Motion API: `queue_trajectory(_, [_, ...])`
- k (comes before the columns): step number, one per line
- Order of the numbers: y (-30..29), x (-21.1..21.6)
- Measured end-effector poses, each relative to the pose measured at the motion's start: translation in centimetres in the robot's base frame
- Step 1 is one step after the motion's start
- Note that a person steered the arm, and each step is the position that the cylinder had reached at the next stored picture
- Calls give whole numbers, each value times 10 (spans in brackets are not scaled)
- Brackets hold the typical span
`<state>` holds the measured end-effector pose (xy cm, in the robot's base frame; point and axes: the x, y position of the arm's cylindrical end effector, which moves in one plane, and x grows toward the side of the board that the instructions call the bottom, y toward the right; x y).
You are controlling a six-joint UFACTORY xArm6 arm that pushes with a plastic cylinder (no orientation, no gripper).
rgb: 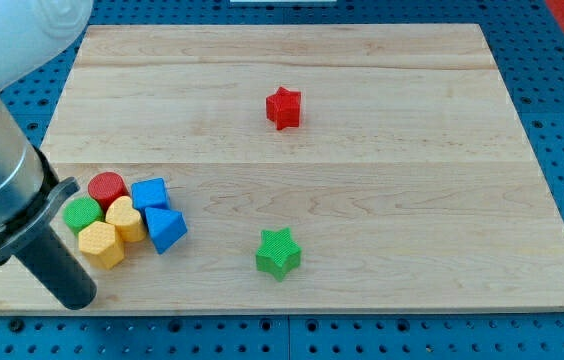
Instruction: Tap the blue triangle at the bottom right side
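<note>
The blue triangle [166, 229] lies at the right end of a tight cluster at the board's lower left. It touches a blue cube [149, 193] above it and a yellow heart [125, 218] to its left. My tip [76, 299] rests near the board's bottom left corner, just below and left of a yellow hexagon [101, 244]. It is about 90 pixels left of the blue triangle and not touching it.
The cluster also holds a red cylinder [108, 188] and a green cylinder [83, 213]. A green star [278, 253] lies right of the triangle, and a red star [283, 107] near the top middle. The wooden board [412, 180] sits on a blue perforated table.
</note>
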<state>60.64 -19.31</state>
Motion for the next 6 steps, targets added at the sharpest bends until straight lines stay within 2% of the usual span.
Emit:
queue_trajectory(2, [8,-19])
queue_trajectory(4, [45,-12])
queue_trajectory(6, [91,-42])
